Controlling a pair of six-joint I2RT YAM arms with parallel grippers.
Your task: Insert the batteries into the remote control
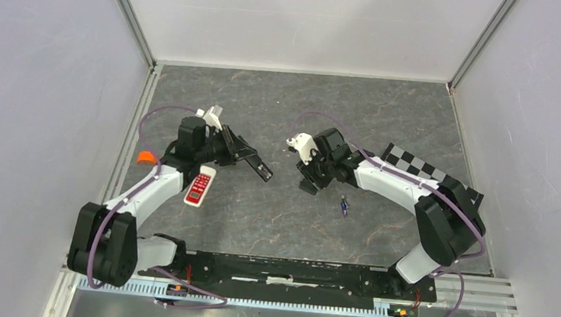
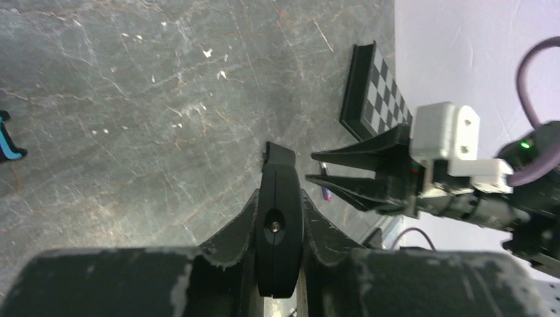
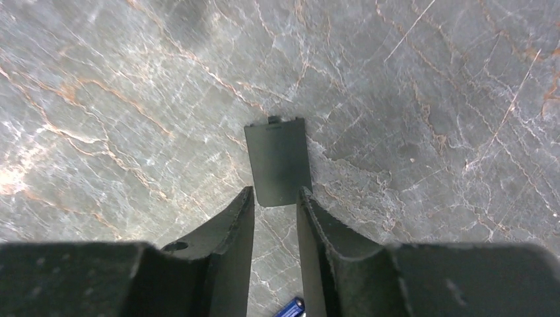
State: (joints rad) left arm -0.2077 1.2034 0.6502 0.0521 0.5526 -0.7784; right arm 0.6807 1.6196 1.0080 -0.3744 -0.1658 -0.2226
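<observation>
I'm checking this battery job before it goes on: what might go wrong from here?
The right gripper is empty, with the thin black cover just ahead of its fingertips; it may slip or tilt out when gripped. The loose battery lies close to that gripper and could be knocked rolling. The left gripper pinches the black remote edge-on; pushing might twist it.

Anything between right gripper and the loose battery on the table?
Nothing visible. The bluish-purple cylindrical battery lies on the grey stone table behind the fingertips of the right gripper; the dark flat cover plate lies ahead of them.
</observation>
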